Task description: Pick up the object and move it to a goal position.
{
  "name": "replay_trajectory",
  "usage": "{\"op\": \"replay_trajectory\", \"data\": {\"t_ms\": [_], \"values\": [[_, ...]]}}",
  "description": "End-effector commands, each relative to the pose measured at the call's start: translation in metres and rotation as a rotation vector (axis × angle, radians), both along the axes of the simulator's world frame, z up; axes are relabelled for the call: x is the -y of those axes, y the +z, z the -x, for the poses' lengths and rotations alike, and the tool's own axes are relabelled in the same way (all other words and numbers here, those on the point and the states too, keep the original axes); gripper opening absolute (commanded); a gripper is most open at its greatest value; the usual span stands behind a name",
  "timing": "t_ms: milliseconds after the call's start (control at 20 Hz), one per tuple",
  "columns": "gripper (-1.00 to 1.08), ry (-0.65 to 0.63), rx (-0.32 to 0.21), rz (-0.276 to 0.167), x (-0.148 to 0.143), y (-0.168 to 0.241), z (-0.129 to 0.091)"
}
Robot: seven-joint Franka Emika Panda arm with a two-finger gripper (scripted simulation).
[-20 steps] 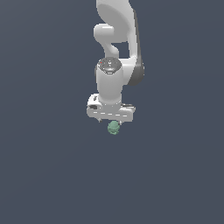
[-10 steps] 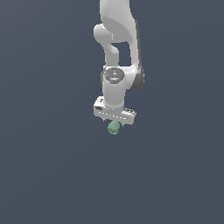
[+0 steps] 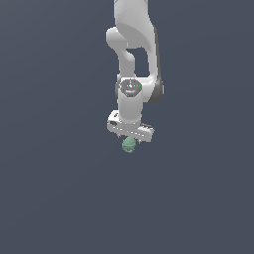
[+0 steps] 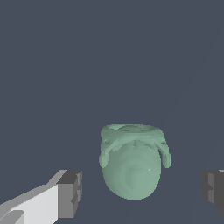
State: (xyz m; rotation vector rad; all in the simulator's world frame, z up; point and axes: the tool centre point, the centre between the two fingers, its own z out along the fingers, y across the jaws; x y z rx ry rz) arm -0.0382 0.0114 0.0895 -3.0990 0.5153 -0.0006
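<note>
A: Item one, the object (image 4: 132,168): where did we log it?

B: Pale green, lumpy, directly under the gripper (image 3: 130,140), between its fingers (image 4: 70,192).

A: Grip state?

B: We recorded the jaws spread wide, clear gaps on both sides of the object; nothing grasped.

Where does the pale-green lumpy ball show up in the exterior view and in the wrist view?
Exterior view: the ball sits near the picture's centre, just under the white gripper.
Wrist view: the ball fills the lower middle, between the two dark finger pads, touching neither.
Shared landmark: the gripper, open around the ball.
</note>
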Motion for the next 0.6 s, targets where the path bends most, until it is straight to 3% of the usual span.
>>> {"op": "replay_trajectory", "data": {"t_ms": [0, 550], "values": [[1.00, -0.001, 0.000, 0.000, 0.000, -0.004, 0.000], [1.00, -0.005, 0.000, 0.000, 0.000, -0.047, 0.001]]}}
